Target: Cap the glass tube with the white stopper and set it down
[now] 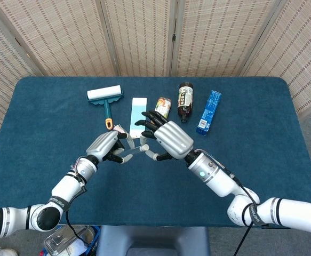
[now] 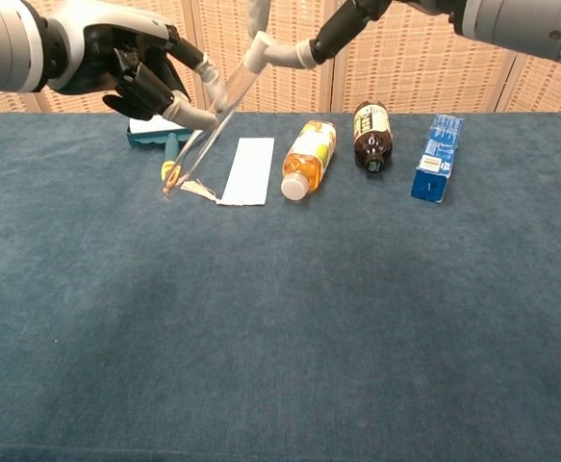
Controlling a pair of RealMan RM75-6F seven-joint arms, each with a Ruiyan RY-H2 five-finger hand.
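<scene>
The glass tube [image 2: 195,144] hangs slanted above the table, its lower end to the left. My left hand [image 2: 126,67] grips it around the middle; from the head camera that hand [image 1: 106,146] sits left of centre with the tube [image 1: 135,150] sticking out to its right. My right hand [image 1: 166,140] faces it, and its fingertips [image 2: 285,50] pinch a small white piece at the tube's upper end, which looks like the white stopper [image 2: 259,41]. How deep the stopper sits in the tube's mouth is hidden.
Along the far side of the blue table [image 1: 262,138] lie a lint roller [image 1: 104,96], a pale card [image 1: 138,114], an orange drink bottle [image 2: 309,154], a dark bottle [image 2: 371,135] and a blue box [image 2: 434,159].
</scene>
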